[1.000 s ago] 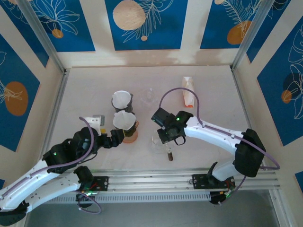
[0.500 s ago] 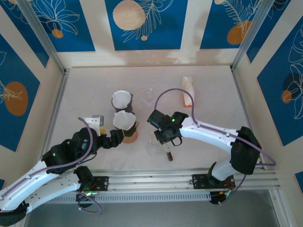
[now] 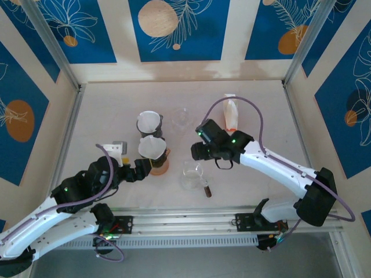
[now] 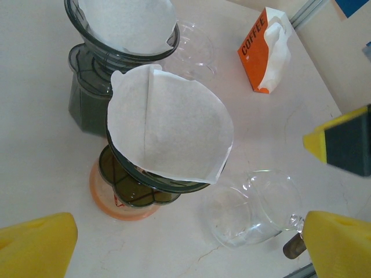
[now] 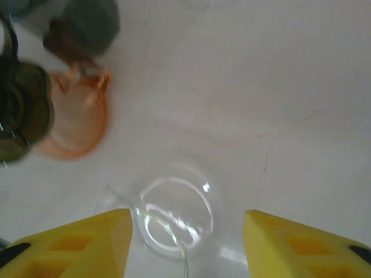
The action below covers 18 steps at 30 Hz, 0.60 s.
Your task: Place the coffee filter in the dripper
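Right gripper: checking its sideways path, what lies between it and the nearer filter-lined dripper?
Just bare tabletop, per the top view, separates right gripper from nearer filter-lined dripper.
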Motion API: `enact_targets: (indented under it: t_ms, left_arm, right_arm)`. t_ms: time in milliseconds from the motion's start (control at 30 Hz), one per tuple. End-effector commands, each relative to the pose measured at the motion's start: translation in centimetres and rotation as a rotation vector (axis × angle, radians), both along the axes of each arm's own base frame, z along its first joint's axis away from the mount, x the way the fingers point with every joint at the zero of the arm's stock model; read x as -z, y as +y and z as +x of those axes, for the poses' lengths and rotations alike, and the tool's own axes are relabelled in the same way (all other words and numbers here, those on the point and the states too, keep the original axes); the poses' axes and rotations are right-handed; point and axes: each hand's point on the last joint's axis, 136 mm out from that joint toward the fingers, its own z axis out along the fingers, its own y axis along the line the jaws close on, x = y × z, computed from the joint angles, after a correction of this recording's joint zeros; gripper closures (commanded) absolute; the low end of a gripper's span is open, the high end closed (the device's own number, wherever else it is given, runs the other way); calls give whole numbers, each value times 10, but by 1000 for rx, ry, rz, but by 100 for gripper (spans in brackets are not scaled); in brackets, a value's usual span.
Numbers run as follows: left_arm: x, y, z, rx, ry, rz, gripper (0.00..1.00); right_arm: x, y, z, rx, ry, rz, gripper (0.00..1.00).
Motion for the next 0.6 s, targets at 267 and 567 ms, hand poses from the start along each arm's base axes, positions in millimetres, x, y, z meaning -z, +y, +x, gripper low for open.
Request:
enact_targets:
  t_ms: [267,567]
  left_arm:
    - [-12,7,-2,-17,-24,-36,0]
    - [-10,11,-5,-18,-17,-37,0]
  right_arm:
    - [19,25,113,233,94,270,44]
    - [51,24,174,292,100,163,44]
